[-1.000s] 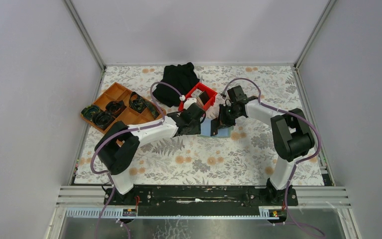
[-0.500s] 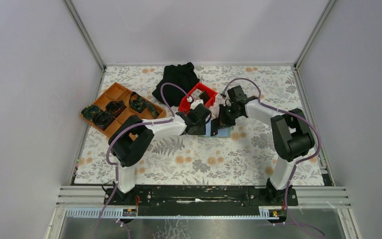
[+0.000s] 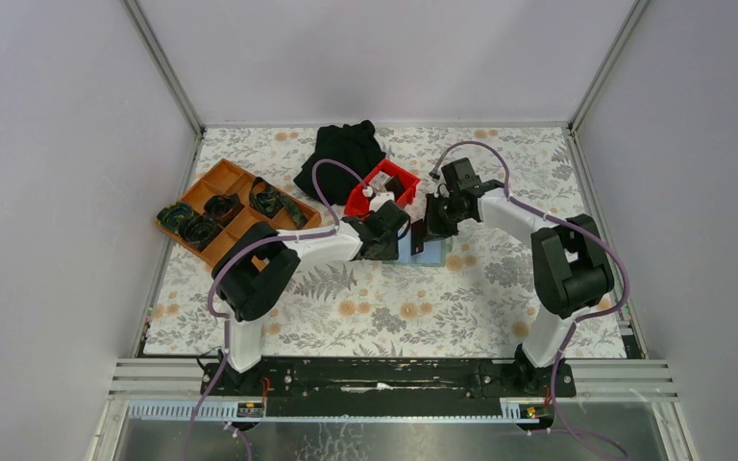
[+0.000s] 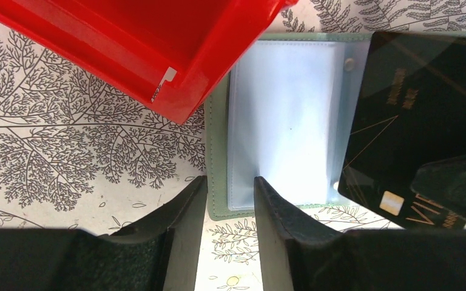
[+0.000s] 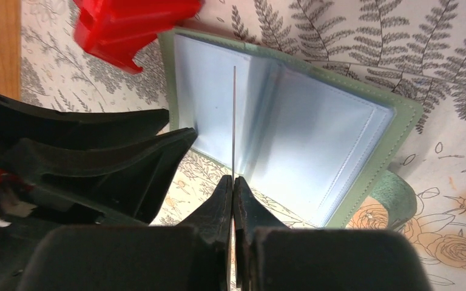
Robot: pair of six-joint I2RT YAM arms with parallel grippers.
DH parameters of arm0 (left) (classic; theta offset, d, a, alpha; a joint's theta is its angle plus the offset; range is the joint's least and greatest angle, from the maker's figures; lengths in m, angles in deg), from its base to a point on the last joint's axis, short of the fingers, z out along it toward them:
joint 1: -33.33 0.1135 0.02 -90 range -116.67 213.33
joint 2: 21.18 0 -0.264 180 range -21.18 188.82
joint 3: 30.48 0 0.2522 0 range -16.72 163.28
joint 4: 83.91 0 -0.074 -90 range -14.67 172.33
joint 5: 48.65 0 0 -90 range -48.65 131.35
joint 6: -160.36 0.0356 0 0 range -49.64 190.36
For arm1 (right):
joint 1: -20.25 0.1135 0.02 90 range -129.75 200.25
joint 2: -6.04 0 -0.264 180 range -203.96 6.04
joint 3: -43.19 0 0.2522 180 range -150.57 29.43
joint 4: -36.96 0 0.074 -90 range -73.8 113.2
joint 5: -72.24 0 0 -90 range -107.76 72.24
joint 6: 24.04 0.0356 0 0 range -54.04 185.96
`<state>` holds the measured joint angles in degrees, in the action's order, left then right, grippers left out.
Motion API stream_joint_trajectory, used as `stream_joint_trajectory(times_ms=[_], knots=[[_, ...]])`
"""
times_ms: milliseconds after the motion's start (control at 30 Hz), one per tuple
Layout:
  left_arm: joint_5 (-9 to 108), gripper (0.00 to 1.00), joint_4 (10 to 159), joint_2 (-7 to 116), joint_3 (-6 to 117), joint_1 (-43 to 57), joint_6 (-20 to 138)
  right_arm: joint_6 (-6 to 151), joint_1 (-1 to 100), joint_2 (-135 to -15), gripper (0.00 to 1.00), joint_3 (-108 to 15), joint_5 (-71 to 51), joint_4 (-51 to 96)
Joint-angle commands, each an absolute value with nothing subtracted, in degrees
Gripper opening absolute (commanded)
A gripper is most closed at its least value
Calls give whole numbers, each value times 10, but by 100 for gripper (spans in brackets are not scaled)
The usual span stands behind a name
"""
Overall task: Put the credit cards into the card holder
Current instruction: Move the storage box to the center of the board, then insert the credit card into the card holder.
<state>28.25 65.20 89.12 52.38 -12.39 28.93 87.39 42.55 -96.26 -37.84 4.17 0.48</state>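
Observation:
The card holder (image 3: 430, 250) lies open on the table, green rim with pale clear sleeves (image 4: 279, 115), also in the right wrist view (image 5: 315, 139). My left gripper (image 3: 392, 240) is narrowly open, its fingertips (image 4: 261, 188) straddling the holder's near left edge. My right gripper (image 3: 427, 229) is shut on a black credit card (image 4: 418, 109) with gold print, held on edge above the holder's middle. In the right wrist view the card (image 5: 233, 121) shows as a thin vertical line rising from the closed gripper (image 5: 233, 182). No other cards are in view.
A red plastic bin (image 3: 384, 187) sits just behind the holder and overlaps its far left corner (image 4: 158, 54). An orange compartment tray (image 3: 226, 211) with dark items is at the left. A black cloth (image 3: 346, 149) lies at the back.
My left gripper has slid right to the holder's left edge. My right gripper has shifted slightly back and right, turning the black card on edge over the holder.

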Motion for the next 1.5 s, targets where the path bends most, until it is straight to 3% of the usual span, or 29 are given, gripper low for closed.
stream_joint_trajectory(times_ms=[0, 1467], knots=[[272, 41, 634, 911, 512, -126, 301, 867, 418, -941, 0, -406, 29, -3], [287, 36, 635, 918, 506, -126, 308, 925, 410, -988, 0, -322, 98, 82]])
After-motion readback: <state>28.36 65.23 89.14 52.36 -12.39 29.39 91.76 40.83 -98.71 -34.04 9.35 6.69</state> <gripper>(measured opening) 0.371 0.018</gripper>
